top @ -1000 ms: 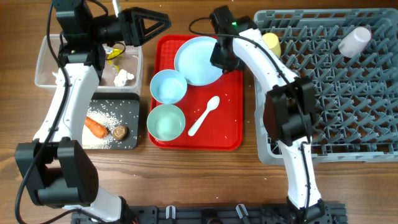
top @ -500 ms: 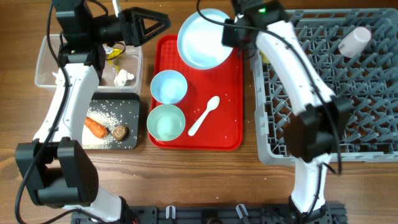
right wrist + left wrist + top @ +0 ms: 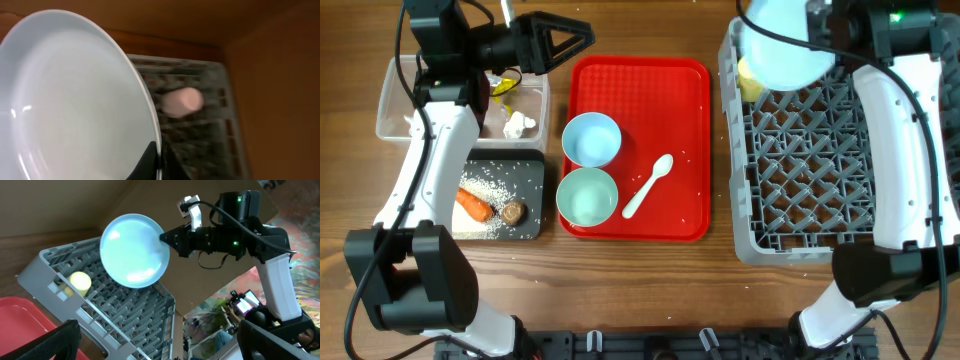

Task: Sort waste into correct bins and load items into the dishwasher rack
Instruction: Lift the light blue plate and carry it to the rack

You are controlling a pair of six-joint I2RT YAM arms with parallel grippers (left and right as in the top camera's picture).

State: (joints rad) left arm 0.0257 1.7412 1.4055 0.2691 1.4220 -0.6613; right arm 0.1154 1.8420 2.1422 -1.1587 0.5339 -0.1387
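Our right gripper (image 3: 166, 237) was clamped on the rim of the plate (image 3: 782, 42), holding it tilted in the air over the rack (image 3: 820, 200), above the corner by the yellow cup (image 3: 750, 80). Only that and the pink cup (image 3: 182, 101) sat loaded. On the red tray (image 3: 690, 140), two bowls (image 3: 591, 139) and the spoon (image 3: 648, 186) remained. The carrot (image 3: 474, 204), rice (image 3: 490, 185) and lump (image 3: 513, 211) lay in the black tray (image 3: 525, 165), and the tissue (image 3: 520, 125) in the tub (image 3: 395, 110). Our left gripper (image 3: 582, 40) hung wide and empty.

The light blue plate (image 3: 782, 45) hangs tilted over the yellow cup (image 3: 750, 80) at a corner of the grey dishwasher rack (image 3: 800, 180).
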